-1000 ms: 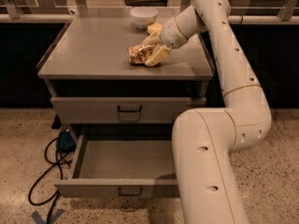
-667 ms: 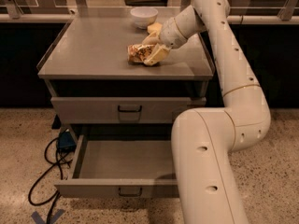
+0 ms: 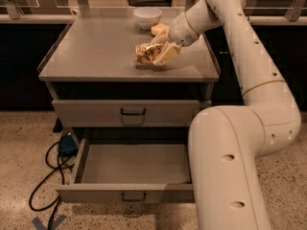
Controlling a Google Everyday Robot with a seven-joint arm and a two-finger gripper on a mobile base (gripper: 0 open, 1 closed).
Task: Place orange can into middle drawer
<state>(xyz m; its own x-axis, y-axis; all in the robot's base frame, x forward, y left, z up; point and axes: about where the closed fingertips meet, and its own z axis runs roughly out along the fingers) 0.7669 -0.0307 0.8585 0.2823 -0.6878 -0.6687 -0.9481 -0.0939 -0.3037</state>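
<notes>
The gripper [image 3: 160, 49] is hanging low over the bench top [image 3: 96, 47], right of the middle and somewhat nearer to the front edge than to the back edge; its pale fingers [image 3: 166, 54] are closing around the orange can [image 3: 145, 53], so the jaws are clenched on it; the can is lying on its side, dented, and whether it is resting on the top or is raised a little I cannot tell; the white arm [image 3: 259, 71] is reaching in from the right side and bending down in front of the bench's right front corner; the white bowl [image 3: 147, 17] is standing near the back edge, and the yellow sponge [image 3: 158, 29] is lying just beside it, toward the right; under the front edge the upper drawer front [image 3: 96, 112] is sitting closed; below it the middle drawer [image 3: 96, 194] is standing pulled out toward the camera, and its right part is being hidden by the arm; a black cable [image 3: 48, 176] is lying on the floor beside the left front corner.
</notes>
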